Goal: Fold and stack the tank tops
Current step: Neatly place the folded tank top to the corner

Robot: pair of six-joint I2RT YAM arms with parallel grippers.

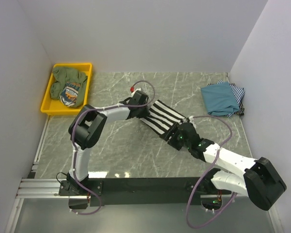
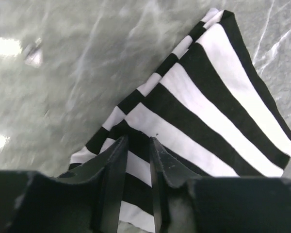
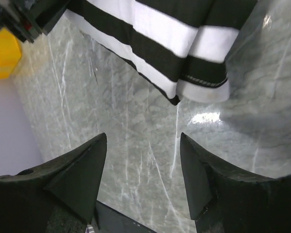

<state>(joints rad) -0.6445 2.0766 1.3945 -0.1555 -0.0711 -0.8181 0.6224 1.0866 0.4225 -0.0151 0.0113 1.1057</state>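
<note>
Black-and-white tank top (image 1: 162, 116) lies diagonally; right end effector (image 3: 143, 138) released, left end effector (image 2: 138, 141) unclear.

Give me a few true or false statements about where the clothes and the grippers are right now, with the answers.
1. The right gripper stands open with nothing between its fingers. True.
2. The black-and-white striped top lies in the yellow tray. False: it lies on the marble table.
3. The teal top lies on thin-striped cloth at the far right. True.
4. The yellow tray is empty. False: it holds olive-green cloth.
</note>
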